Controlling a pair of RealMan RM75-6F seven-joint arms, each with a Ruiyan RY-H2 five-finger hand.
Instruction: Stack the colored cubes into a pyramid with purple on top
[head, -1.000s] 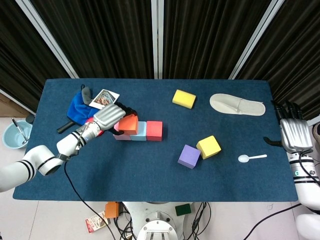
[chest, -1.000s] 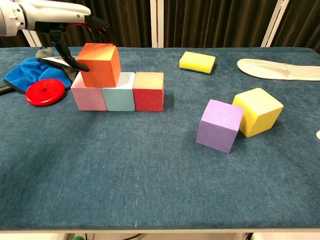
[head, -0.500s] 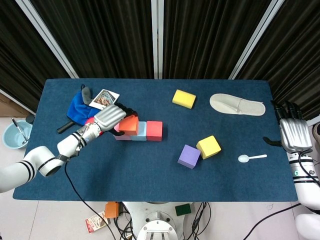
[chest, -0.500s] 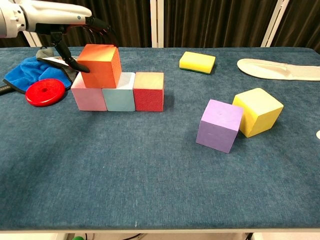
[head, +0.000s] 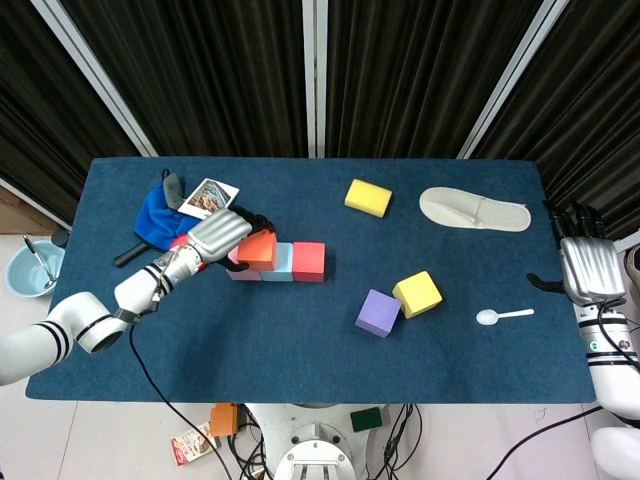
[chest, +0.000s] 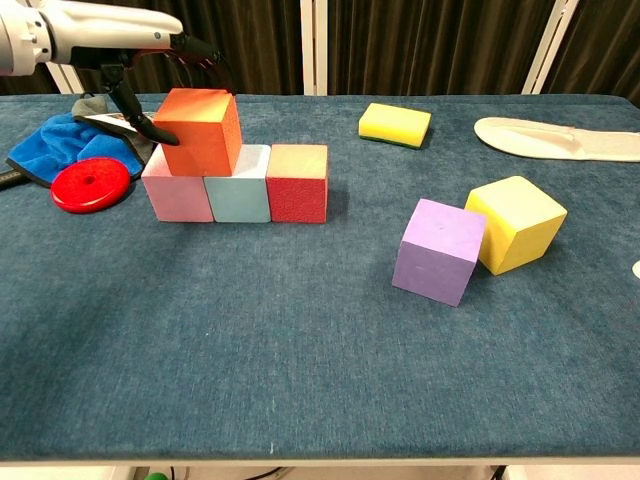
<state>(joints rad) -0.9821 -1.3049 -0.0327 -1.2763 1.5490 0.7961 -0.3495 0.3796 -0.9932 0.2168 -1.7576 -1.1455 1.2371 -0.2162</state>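
Cubes number six, matte and blocky: pink (chest: 177, 194), blue (chest: 237, 190) and red (chest: 298, 183) in a row, orange (chest: 200, 130) atop them gripped by the left robot hand (head: 218, 234), purple (chest: 438, 250) touching yellow (chest: 515, 223) on the felt-covered desk (chest: 300, 350). The right robot hand (head: 587, 268) rests empty, fingers apart.

Bare cloth lies between the red cube (chest: 297, 183) and purple cube (chest: 438, 251).

We see matt, foam-like cubes, the orange cube (chest: 200, 130) and purple cube (chest: 438, 250) among them, on a napped blue cloth table cover (chest: 300, 360), beside a glossy red plastic disc (chest: 90, 185) and a porous yellow sponge (chest: 394, 124).
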